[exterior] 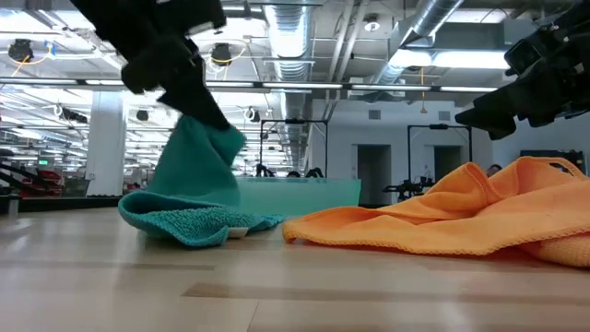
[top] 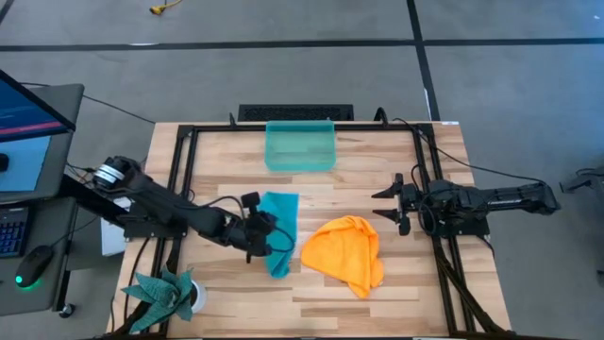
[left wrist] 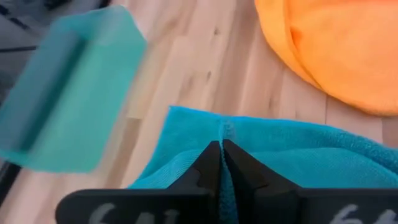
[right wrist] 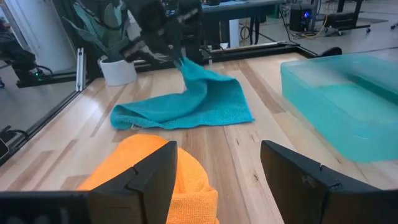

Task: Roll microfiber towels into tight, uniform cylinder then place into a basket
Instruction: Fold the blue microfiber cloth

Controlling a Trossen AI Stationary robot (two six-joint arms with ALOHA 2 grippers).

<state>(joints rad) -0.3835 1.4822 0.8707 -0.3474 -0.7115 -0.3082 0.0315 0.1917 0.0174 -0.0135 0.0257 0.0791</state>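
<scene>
- Two microfiber towels lay on the wooden table (top: 377, 151): a teal-blue towel (top: 279, 236) near the middle and a larger orange-yellow towel (top: 347, 250) just beside it, toward the right arm's side.
- In the high view the two towels sat close together without clearly touching; in the low view the orange-yellow towel (exterior: 442, 221) spread in crumpled folds, while the teal-blue towel (exterior: 194, 198) rose to a peak above a bunched heap on the wood.
- The left gripper (top: 260, 231) was over the teal-blue towel, its fingers pressed tight together with a fold of that cloth pinched between them, as the left wrist view showed at the fingertips (left wrist: 222, 165).
- That pinched edge was lifted off the table; the rest of the teal-blue towel (right wrist: 186, 102) trailed down and lay flat on the boards.
- The right gripper (top: 389, 203) hung at the right side of the table, just beside the orange-yellow towel, its fingers (right wrist: 155, 177) spread wide and holding nothing.
- The basket (top: 300, 146), a translucent teal-green bin, stood at the far edge of the table near the middle, apart from both towels, with nothing visible inside.
- A green spiky-leaved plant in a white pot (top: 170, 295) stood at the near corner on the left arm's side.
</scene>
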